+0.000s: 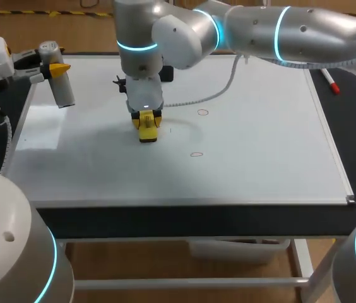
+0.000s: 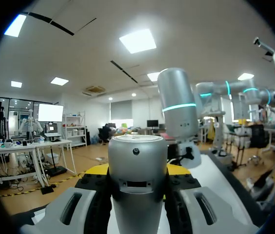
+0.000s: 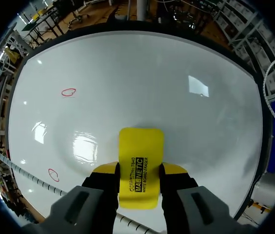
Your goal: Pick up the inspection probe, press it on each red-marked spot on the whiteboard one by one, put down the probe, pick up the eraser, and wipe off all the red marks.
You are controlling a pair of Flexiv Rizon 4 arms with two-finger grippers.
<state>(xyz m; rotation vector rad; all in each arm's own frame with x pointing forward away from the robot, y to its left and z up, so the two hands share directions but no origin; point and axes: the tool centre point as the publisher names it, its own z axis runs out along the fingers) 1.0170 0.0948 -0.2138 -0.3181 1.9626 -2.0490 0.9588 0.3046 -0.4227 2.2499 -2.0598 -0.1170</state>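
My right gripper (image 1: 147, 117) is shut on a yellow eraser (image 1: 148, 130) that rests on the whiteboard (image 1: 260, 164), left of its middle. In the right wrist view the eraser (image 3: 140, 165) sits between the fingers (image 3: 103, 178), flat on the board. Two small red rings remain: one (image 1: 202, 113) right of the eraser and one (image 1: 196, 153) nearer the front; both (image 3: 68, 92) (image 3: 53, 174) lie off to one side of the gripper. My left gripper (image 1: 54, 67) hangs over the board's far left corner, shut on the silver probe (image 1: 64, 89) (image 2: 137, 180), which points down.
A red marker pen (image 1: 330, 81) lies off the board's far right edge. A dark object (image 1: 166, 74) shows behind my right arm at the far side. A cable (image 1: 222, 88) runs from the right wrist across the board.
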